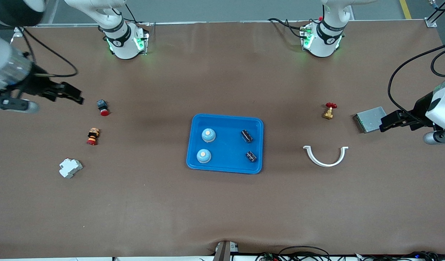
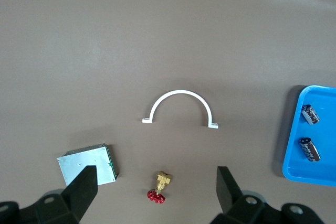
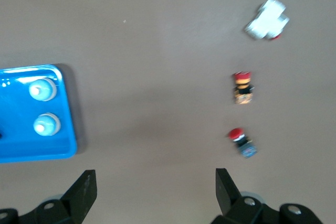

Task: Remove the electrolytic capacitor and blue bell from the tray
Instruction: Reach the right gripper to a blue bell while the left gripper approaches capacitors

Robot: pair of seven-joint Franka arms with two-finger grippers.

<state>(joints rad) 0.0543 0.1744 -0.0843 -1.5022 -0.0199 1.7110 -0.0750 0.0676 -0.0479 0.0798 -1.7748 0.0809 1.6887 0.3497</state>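
Two capacitors (image 1: 247,136) (image 1: 251,156) and two bells (image 1: 208,135) (image 1: 203,156) sit in the blue tray (image 1: 226,119) mid-worktop — capacitors toward the left arm's end, bells toward the right arm's. Outside it: one white clamp (image 1: 325,156), one brass valve (image 1: 329,111), one metal box (image 1: 369,119), two red-capped buttons (image 1: 103,107) (image 1: 93,136), one white block (image 1: 70,168). The left end effector (image 1: 392,121) hangs released over the box, partly hiding it — the right end effector (image 1: 68,93), also released, is over bare worktop.
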